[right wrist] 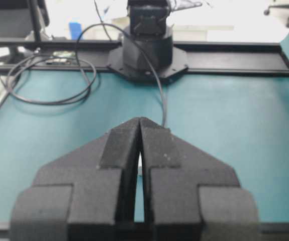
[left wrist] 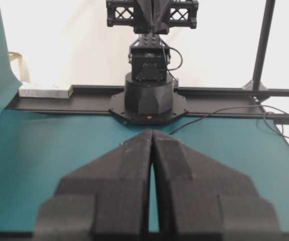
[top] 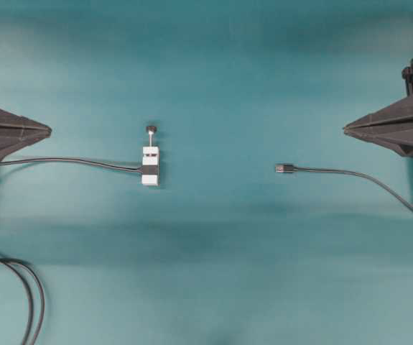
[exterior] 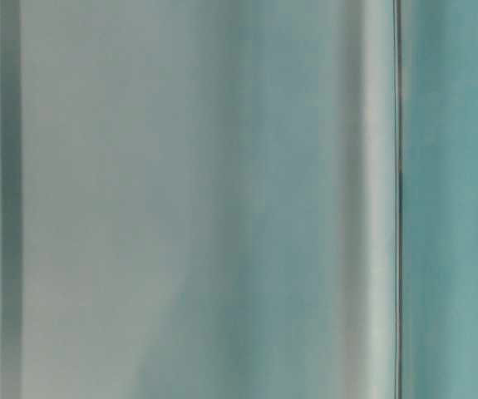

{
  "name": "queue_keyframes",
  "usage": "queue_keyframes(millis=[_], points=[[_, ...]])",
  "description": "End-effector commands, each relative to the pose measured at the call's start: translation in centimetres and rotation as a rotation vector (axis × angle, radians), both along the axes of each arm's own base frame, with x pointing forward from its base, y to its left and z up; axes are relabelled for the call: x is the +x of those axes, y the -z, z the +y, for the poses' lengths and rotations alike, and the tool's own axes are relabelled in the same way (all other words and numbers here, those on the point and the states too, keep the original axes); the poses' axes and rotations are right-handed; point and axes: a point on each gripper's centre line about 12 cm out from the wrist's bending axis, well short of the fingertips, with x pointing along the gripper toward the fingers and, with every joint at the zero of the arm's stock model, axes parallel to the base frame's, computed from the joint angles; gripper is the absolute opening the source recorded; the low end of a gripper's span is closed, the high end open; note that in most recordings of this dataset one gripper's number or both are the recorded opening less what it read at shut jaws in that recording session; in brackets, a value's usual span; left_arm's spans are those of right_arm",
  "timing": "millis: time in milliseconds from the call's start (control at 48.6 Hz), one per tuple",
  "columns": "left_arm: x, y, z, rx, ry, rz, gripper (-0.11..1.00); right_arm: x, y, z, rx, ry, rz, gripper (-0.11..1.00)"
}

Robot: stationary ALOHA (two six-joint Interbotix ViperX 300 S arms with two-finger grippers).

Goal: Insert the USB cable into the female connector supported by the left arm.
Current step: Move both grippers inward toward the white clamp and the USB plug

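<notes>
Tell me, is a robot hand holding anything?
No. The left gripper and right gripper are shut on nothing; the USB cable and female connector lie on the table.

No text, label, brand, number or sign is being shown legibly in any view; nothing readable is being displayed on the objects or surfaces seen.

The overhead view looks straight down on the bench [top: 213, 287]. Each wrist view looks level over its own tool toward the opposite arm's base; the table-level view is a near blur.
</notes>
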Motion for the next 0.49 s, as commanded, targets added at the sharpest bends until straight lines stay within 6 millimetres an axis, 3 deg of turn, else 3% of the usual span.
queue_keyframes(millis=[0,123,247,473], points=[[0.4,-1.0,-0.3,-0.033,0.013,-0.012,0.01,0.2,-0.3,0.0,-0.006,-0.002,-0.006,0.0],[0.5,-0.8,-0.3,-0.035,0.014,0.025,0.0,0.0,1.2,0.1,-0.002,-0.007,0.049,0.0],[1.1,-0.5,-0.2,-0.039,0.012,0.092,0.0,0.1,1.3,0.3,0.0,-0.017,0.066,0.0],[3.5,2.3,-0.3,-0.028,0.012,0.342,0.0,1.7,2.3,0.3,0.002,-0.014,0.141,0.0]])
